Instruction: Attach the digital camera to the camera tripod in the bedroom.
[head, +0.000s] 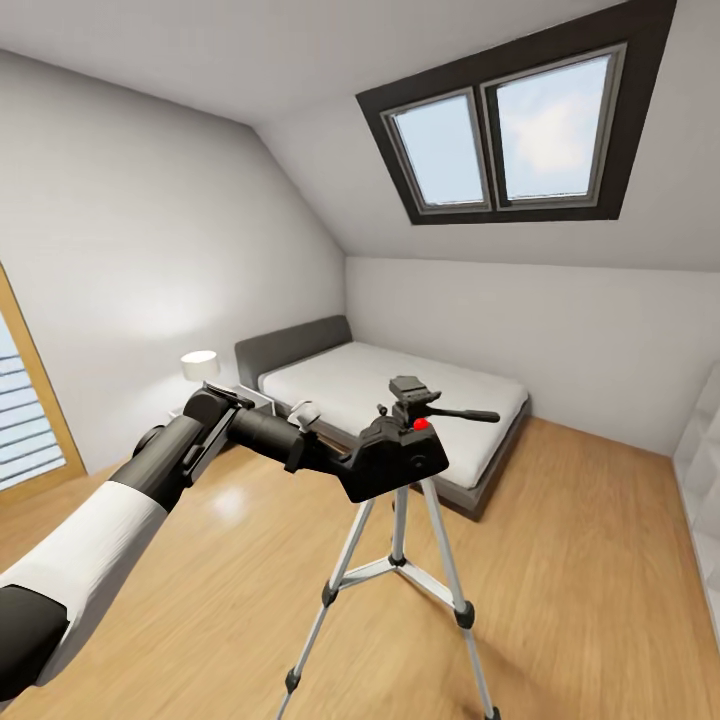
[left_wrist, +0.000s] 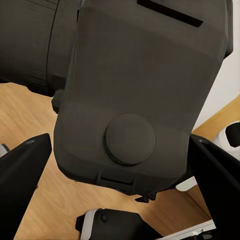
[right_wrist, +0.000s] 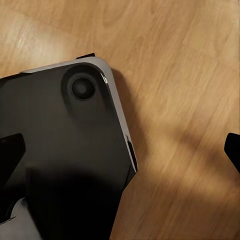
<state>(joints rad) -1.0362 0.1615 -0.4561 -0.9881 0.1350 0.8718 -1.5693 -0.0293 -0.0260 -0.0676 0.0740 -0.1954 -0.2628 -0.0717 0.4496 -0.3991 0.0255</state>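
Observation:
The camera tripod (head: 398, 560) stands on the wood floor in the middle of the bedroom, silver legs spread. Its black pan head (head: 408, 388) has the handle pointing right. My left gripper (head: 385, 470) is shut on the digital camera (head: 425, 452), a black box with a red button on top. I hold it just below and in front of the pan head. In the left wrist view the digital camera (left_wrist: 135, 85) sits between the dark fingers (left_wrist: 25, 172). In the right wrist view my right gripper (right_wrist: 120, 150) is open above the floor, with nothing between its fingers.
A low grey bed (head: 330, 385) stands behind the tripod under a dark-framed skylight (head: 510, 140). A white lamp (head: 200, 365) sits beside the bed. A wood-framed window (head: 30, 420) is at left and white shelving (head: 700, 450) at right. My dark base (right_wrist: 55, 165) shows below the right gripper.

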